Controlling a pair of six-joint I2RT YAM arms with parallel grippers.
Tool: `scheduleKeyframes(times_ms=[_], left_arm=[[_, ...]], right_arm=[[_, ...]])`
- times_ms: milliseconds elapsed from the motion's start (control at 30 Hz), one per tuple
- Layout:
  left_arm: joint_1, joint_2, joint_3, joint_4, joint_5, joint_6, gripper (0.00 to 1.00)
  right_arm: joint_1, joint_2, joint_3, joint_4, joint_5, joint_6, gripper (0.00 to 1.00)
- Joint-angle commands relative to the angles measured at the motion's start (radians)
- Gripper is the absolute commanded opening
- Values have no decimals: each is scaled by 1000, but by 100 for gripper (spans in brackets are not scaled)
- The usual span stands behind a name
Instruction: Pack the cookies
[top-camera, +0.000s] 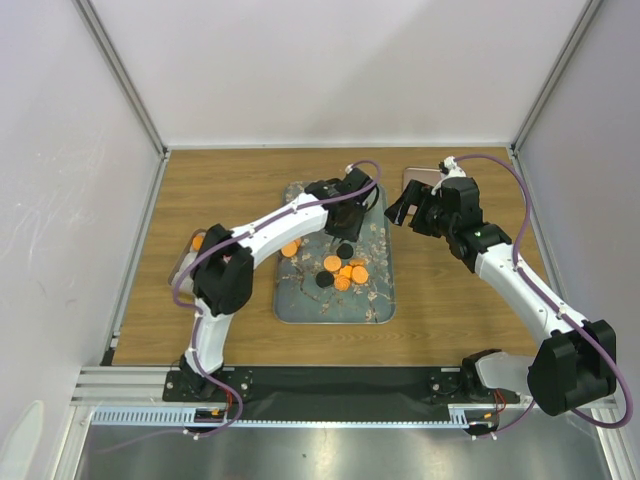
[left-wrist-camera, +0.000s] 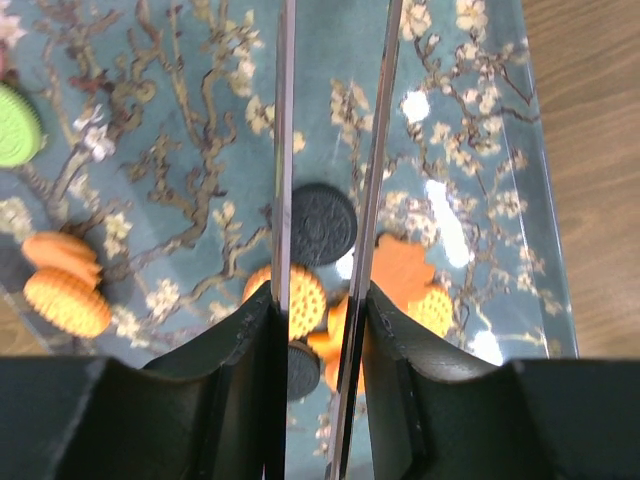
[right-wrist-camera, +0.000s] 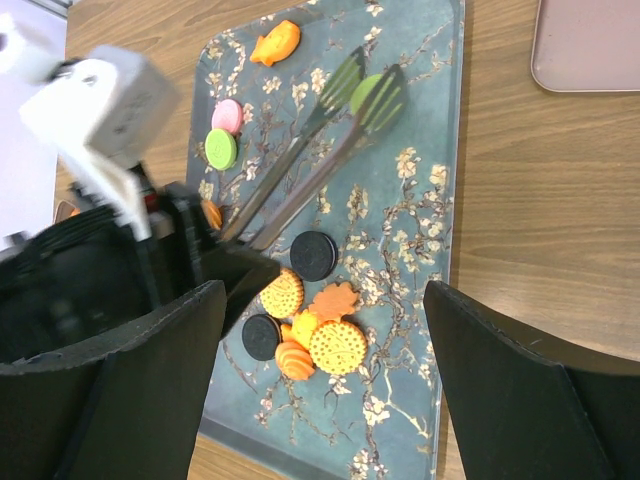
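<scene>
- Cookies (top-camera: 345, 272) lie flat in a tight cluster on the near half of the floral tray (top-camera: 300, 305), which sits lengthwise on the desk (top-camera: 460, 290). I count orange rounds, two black ones and a leaf-shaped orange piece.
- One black cookie (left-wrist-camera: 322, 224) has an embossed face, but I cannot read any lettering on it.
- My left claw (left-wrist-camera: 318, 300) is pinching metal tongs (right-wrist-camera: 300, 160). Their long axis runs roughly along the tray, with the tips toward its far end.
- My right claw (right-wrist-camera: 325, 300) hangs spread wide by the tray's right edge, gripping nothing.
- A pink cookie (right-wrist-camera: 228, 115) touches a green cookie (right-wrist-camera: 220, 148) near the left rim.
- A second green cookie (right-wrist-camera: 368, 92) sits between the tong tips. I cannot tell whether it is lifted.
- A fish-like orange piece (right-wrist-camera: 276, 43) lies at the far left corner, its long axis across the tray.
- A pink container (right-wrist-camera: 590, 45) rests beyond the far right corner.
</scene>
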Motion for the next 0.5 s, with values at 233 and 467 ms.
scheduleKeyframes(times_ms=[233,467], left_arm=[[20,-242,-125,19,-43,-24,41],[97,-552,-376,11,-78,-62,41]], right_arm=[[1,-9,24,8,17,-21,87],[-3,0,24,10,9,-19,87]])
